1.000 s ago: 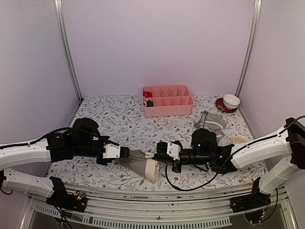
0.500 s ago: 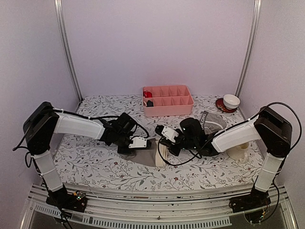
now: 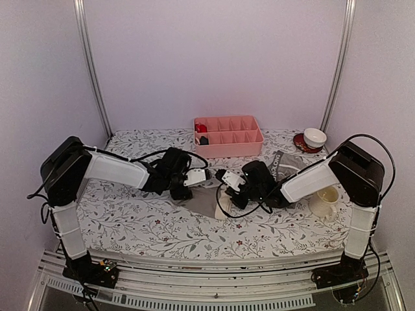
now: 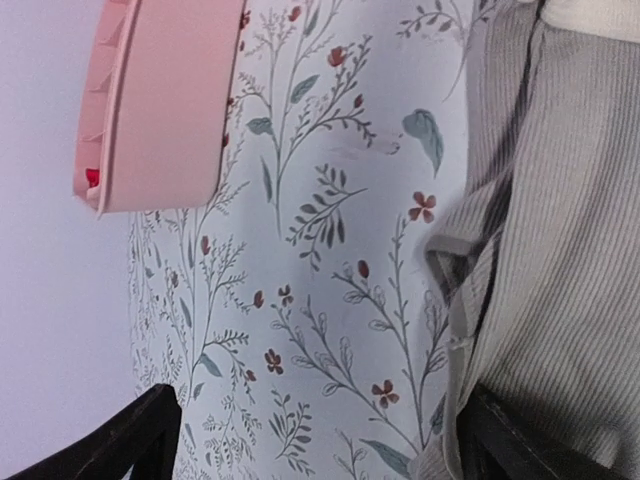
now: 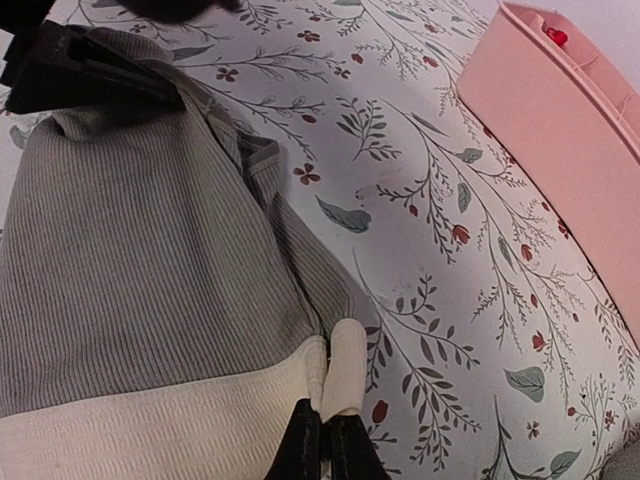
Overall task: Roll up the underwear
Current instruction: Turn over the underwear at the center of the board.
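Grey briefs [image 5: 150, 260] are lying on the floral tablecloth [image 5: 420, 200] while our right gripper [image 5: 322, 440] is pinching their pale waistband [image 5: 150, 420] and our left gripper [image 4: 320, 440], spread, is straddling their other end, probably to flatten them.

Left arm [image 3: 113, 170] and right arm [image 3: 311, 183] show white shells, black joints, black cables.

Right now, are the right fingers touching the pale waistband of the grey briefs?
Touching. The right wrist view shows the right fingers pinched shut on a fold of the pale waistband.
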Controlling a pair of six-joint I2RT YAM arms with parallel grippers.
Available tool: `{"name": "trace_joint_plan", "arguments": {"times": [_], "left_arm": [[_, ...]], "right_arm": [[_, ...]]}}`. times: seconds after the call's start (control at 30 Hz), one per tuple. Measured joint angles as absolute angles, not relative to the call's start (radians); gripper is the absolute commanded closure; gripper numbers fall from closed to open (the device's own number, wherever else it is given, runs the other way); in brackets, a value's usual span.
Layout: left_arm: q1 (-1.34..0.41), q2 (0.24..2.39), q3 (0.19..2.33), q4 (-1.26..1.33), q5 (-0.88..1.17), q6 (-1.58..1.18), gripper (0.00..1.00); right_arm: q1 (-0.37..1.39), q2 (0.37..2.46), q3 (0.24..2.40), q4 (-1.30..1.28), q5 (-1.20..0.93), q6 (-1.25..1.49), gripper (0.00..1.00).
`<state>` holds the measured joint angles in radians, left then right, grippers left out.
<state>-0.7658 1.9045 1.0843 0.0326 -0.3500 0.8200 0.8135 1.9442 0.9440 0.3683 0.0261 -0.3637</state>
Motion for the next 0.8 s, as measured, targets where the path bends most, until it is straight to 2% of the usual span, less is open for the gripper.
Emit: {"name": "trace_joint_plan", "arguments": {"times": [0.37, 0.53, 0.7, 0.8], "left_arm": [[-0.667, 1.619, 0.863, 0.199, -0.351, 0.754, 0.02], [-0.566, 1.614, 0.860, 0.232, -0.289, 0.731, 0.07], [-0.588, 1.630, 0.835, 0.212, -0.176, 0.738, 0.14], [-0.614, 1.644, 0.835, 0.201, -0.118, 0.727, 0.15]], "right_arm": [[0.797, 1.944, 0.991, 0.224, 0.154, -0.175, 0.98], [0.793, 1.944, 1.000, 0.155, 0.202, -0.088, 0.98], [0.784, 1.943, 1.015, 0.111, 0.245, -0.023, 0.98], [0.780, 1.935, 1.015, 0.091, 0.259, 0.006, 0.98]]}}
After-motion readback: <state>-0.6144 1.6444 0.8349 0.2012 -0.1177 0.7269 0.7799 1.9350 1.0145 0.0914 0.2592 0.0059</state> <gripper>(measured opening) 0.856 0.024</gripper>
